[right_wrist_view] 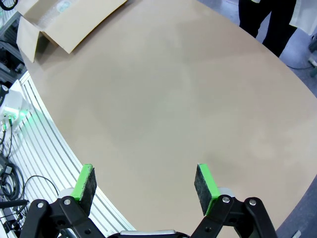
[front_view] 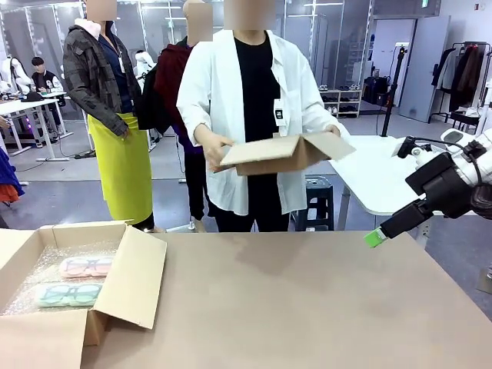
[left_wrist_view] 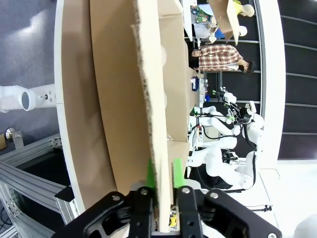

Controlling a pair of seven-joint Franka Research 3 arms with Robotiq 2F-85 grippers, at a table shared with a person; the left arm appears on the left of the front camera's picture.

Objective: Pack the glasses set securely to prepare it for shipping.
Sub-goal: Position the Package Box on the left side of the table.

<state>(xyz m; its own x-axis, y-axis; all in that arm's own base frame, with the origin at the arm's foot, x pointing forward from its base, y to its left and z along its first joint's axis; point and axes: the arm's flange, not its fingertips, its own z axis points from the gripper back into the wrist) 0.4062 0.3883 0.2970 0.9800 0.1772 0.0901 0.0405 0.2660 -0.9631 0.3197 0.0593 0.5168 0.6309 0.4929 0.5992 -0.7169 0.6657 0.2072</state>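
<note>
The glasses set lies in an open cardboard box at the table's left: a pale pink case and a mint green case side by side on bubble wrap. In the left wrist view my left gripper has its green pads on either side of the box's flap, which stands edge-on between them. My right gripper hovers open above the table's right edge, and its wide-spread pads hold nothing. The box lies far from it.
Across the table a person in a white coat holds a small open cardboard box in both hands. Two mannequins stand behind at the left. The brown tabletop stretches bare from the box to the right edge.
</note>
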